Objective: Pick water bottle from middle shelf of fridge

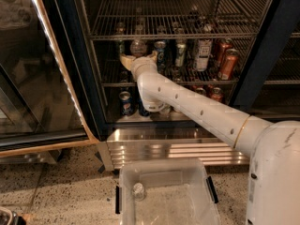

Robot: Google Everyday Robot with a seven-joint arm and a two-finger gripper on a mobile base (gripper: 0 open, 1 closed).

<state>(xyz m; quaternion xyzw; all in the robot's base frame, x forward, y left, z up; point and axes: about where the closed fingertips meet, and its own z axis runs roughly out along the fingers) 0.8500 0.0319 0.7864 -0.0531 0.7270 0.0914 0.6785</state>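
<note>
So my gripper (138, 58) is inside the fridge (75, 55) at the middle shelf (112, 77), fingers (125, 60) spread open, with the water bottle (138, 46) standing upright right between them, just ahead, not squeezed yet.

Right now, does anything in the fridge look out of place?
Nothing spilled or toppled. The gripper sits open at the water bottle on the middle shelf; a red can far right seems to lean, perhaps only camera angle.
</note>
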